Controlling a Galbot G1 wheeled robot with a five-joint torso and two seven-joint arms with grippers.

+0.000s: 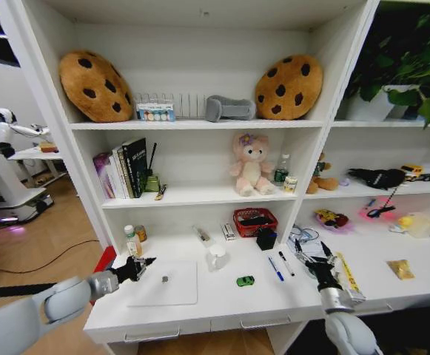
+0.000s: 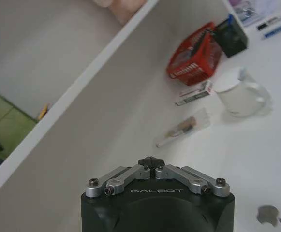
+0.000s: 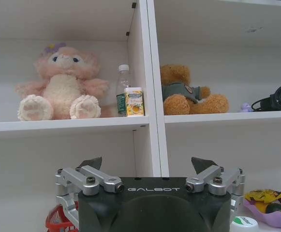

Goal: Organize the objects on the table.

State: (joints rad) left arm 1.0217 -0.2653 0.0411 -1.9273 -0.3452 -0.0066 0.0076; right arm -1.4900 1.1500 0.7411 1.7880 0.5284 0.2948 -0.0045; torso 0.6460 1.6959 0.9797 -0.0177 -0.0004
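The silver laptop lies shut on the white table at the front left; its logo shows in the left wrist view. My left gripper hovers at the laptop's left edge, shut on nothing. A tiny green toy car sits right of the laptop. Two pens lie further right. My right gripper stands open between the pens and the yellow flat strip. A gold snack packet lies at the far right.
A white mug, red basket and black box stand at the table's back. Two small bottles stand at the back left. Shelves above hold plush bears, books and cookie cushions.
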